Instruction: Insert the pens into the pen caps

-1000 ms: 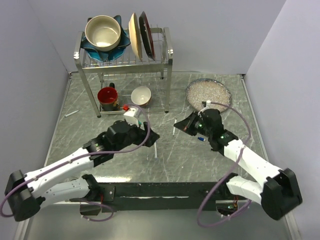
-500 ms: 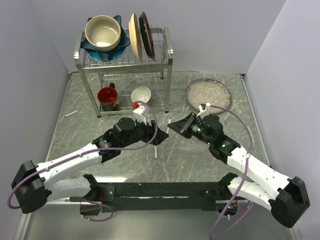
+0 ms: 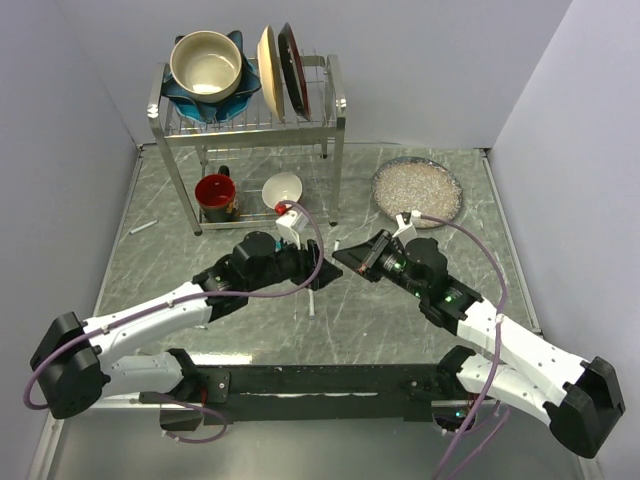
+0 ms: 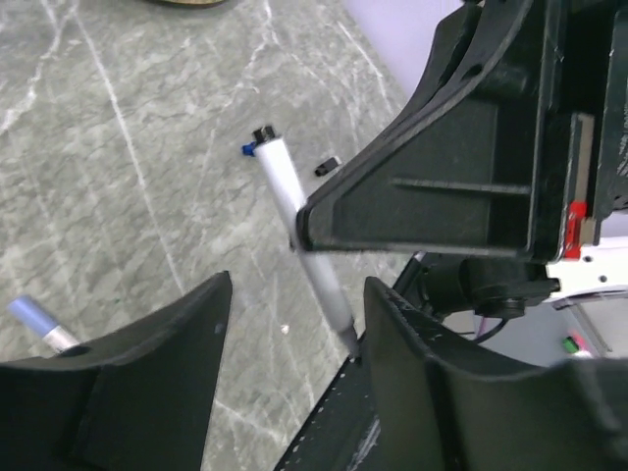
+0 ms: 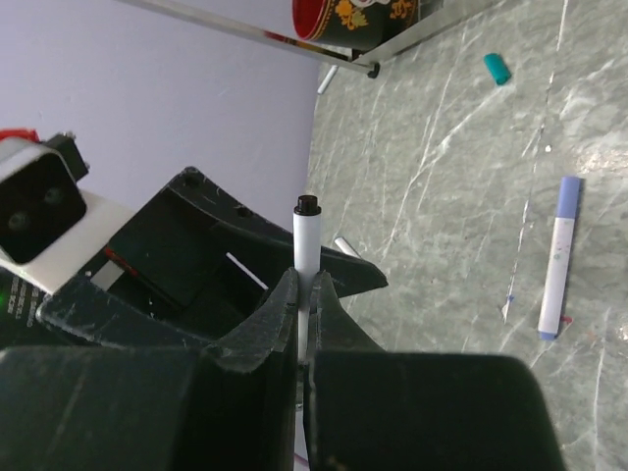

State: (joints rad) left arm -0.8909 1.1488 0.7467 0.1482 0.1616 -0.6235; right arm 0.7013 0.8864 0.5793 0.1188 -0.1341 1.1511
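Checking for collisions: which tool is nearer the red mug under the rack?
Left. The left tool sits right of the red mug, nearer the bases; right tool, further right.

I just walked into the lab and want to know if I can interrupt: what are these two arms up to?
The right gripper is shut on a white pen, holding it above the table. The left gripper is open and faces it, close by; no cap shows in it. A blue-ended pen and a teal cap lie on the table.
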